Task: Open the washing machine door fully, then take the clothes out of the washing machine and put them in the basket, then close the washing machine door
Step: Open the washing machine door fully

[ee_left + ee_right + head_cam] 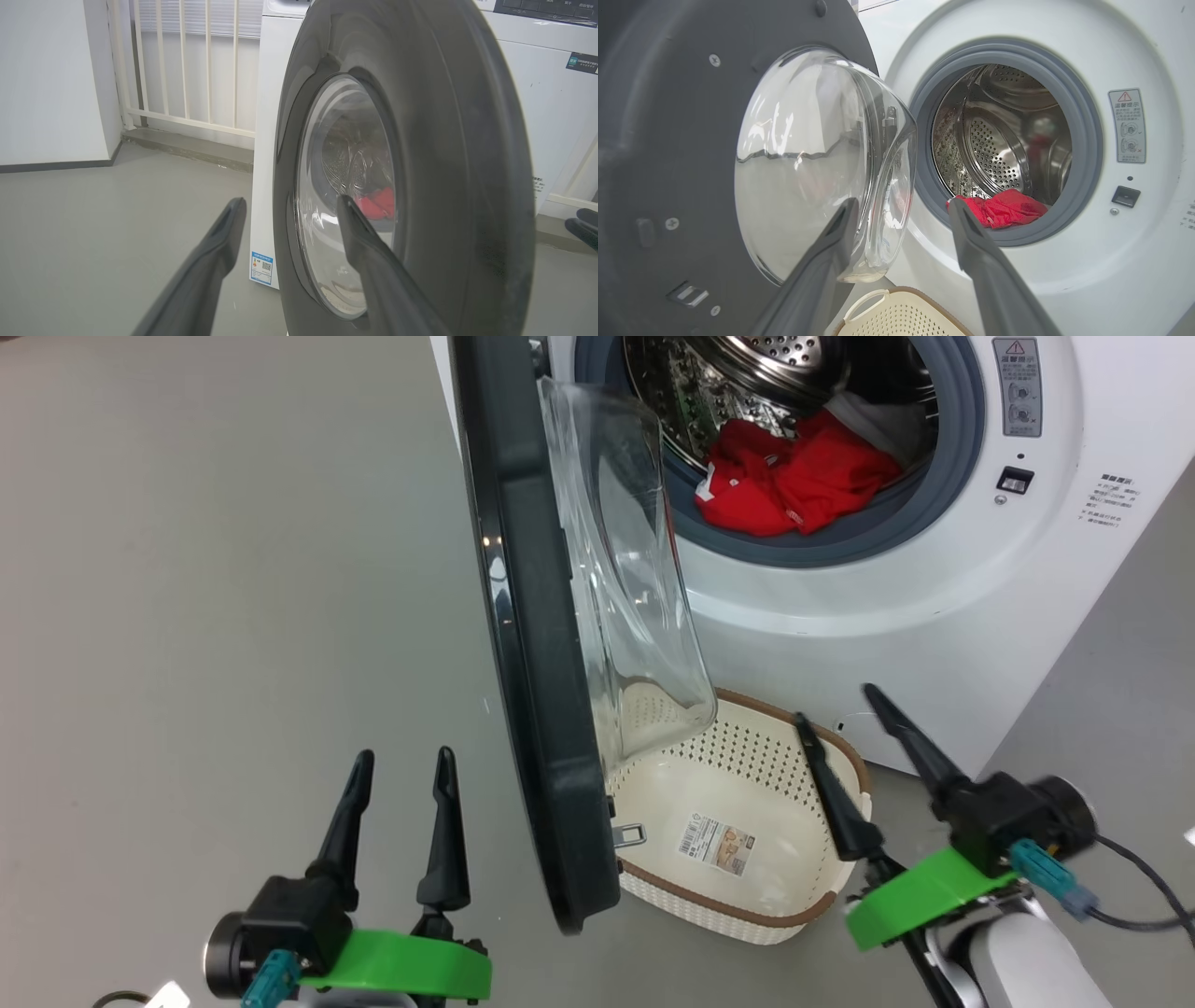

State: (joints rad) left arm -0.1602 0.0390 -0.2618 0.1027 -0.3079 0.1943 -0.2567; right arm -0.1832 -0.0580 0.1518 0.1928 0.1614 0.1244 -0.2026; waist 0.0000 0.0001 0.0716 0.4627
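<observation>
The door (532,644) stands swung out about square to the machine (934,607). Its glass bowl overhangs the left end of the basket (784,868), which sits on the floor (187,569) just in front of the machine. The clothes (794,476), a red heap, lie at the front of the drum (747,373) and spill onto the grey seal (840,546). The left gripper (404,754) hovers outside the door, fingers wide and empty. The right gripper (837,705) hangs over the basket's right rim, fingers likewise spread wide with nothing between them, aimed at the opening.

Likely trouble: the door looks short of fully open, so a reach by the right arm could knock the glass bowl, or the door could swing inward onto the arm. With the door covering part of the basket, a lifted garment could snag on the latch (627,835) or drop to the floor beside the basket. A shallow pinch might bring out only part of the heap.

Count: one machine, one door, one basket, two grippers, four fingers. One red garment, with a pale patch behind it that may or may not be a second piece.
</observation>
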